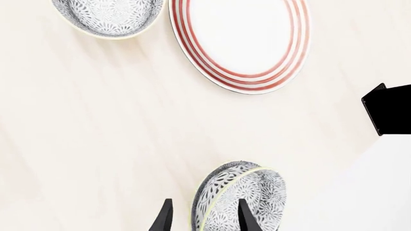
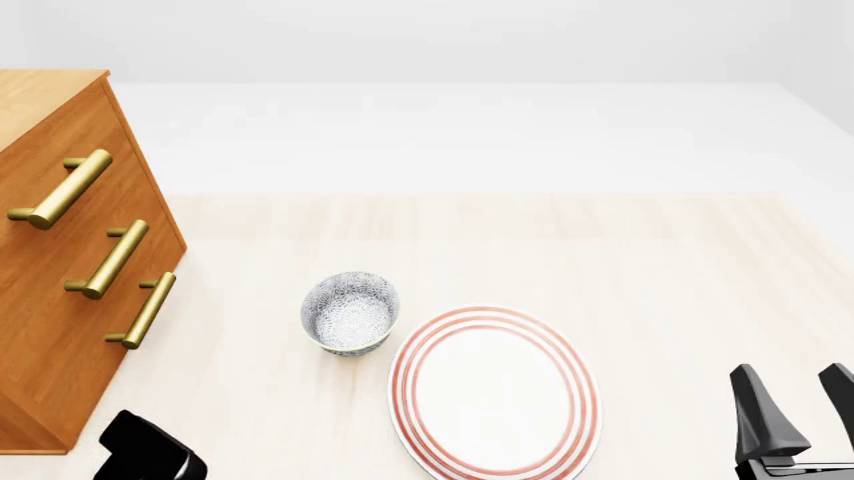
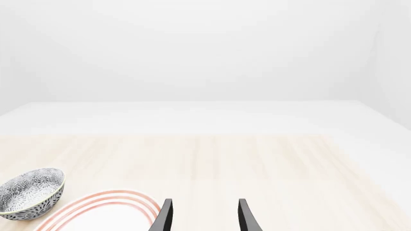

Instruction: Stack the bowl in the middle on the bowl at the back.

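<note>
The bowl in the middle, grey-and-white speckled, shows only in the left wrist view, upright on the table. My left gripper is open astride its rim, one finger over the inside and the other standing clear of the outside. The bowl at the back stands upright on the table and also appears in the wrist views. My right gripper is open and empty near the front right edge, seen too in its own wrist view.
A large white plate with red rings lies right of the back bowl. A wooden drawer cabinet with brass handles stands at the left. A black part of the left arm shows at the bottom left.
</note>
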